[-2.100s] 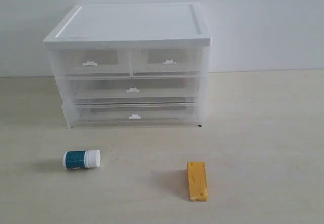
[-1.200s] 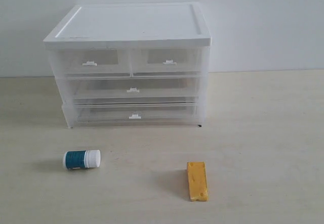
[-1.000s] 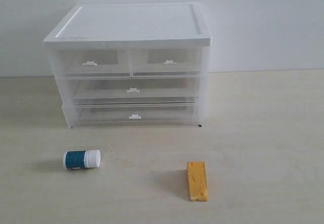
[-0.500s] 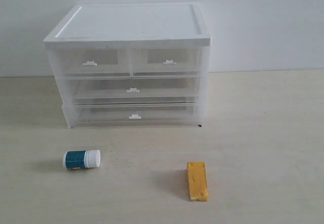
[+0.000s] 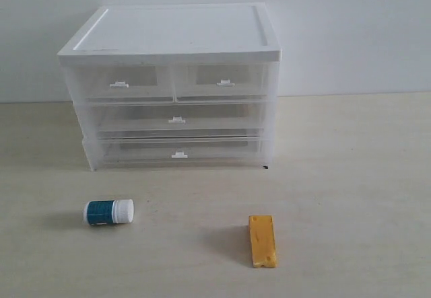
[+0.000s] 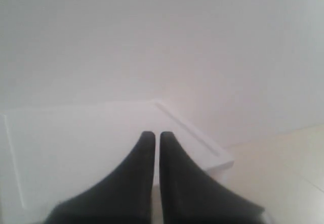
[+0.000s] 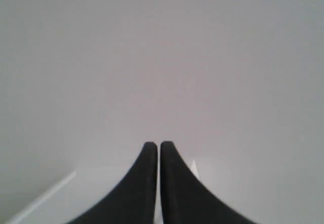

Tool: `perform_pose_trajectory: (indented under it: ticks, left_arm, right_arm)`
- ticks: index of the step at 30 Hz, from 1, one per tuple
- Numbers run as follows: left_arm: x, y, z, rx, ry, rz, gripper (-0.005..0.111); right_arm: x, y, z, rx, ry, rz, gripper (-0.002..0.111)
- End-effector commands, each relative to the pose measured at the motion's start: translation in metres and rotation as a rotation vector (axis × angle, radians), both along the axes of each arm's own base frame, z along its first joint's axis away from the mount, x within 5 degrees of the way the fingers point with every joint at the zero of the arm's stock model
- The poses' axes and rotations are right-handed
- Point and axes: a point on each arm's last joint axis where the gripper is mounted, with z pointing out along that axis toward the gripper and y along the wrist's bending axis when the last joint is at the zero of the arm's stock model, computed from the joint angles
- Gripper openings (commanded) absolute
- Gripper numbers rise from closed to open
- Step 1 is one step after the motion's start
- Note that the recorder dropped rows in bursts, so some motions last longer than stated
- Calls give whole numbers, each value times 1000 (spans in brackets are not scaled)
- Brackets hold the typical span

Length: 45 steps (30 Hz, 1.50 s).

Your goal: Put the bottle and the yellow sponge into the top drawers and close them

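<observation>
The bottle (image 5: 108, 212) lies on its side on the table, front left, white cap to the right. The yellow sponge (image 5: 262, 241) lies front right of centre, its long side running front to back. Behind them stands the white-topped cabinet (image 5: 175, 35); its two top drawers, left (image 5: 120, 84) and right (image 5: 225, 82), are pushed in. Neither arm shows in the exterior view. My left gripper (image 6: 153, 134) is shut and empty, with the cabinet's white top (image 6: 76, 138) beyond it. My right gripper (image 7: 153, 144) is shut and empty too, facing the pale wall.
Below the top drawers are two full-width translucent drawers (image 5: 177, 120), both pushed in. The cabinet stands against a white wall (image 5: 350, 29). The light wooden table (image 5: 350, 177) stretches out to the right and front.
</observation>
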Motion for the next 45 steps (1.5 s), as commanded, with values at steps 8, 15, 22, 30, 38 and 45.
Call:
perform_pose_trajectory:
  ticks: [8,15,22,30,38,45]
  left_arm:
    - [67,11,-91,-177,494,86,4]
    - [84,9,-127,-294,680,66,4]
    - [112,-4,-144,-387,780,-156,4]
    - [135,5,-168,-367,806,-44,4]
    - [149,1,-164,-383,784,-131,4]
    - [150,2,-170,-380,797,-122,4]
  right_arm:
    - [68,46,-61,-38,208,391,0]
    - [88,49,-90,-77,317,390,0]
    - [97,52,-107,-111,370,404,0]
    - [113,57,-131,-132,447,437,0]
    - [171,86,-156,141,714,697,0]
    - [219,98,-174,272,858,752,0]
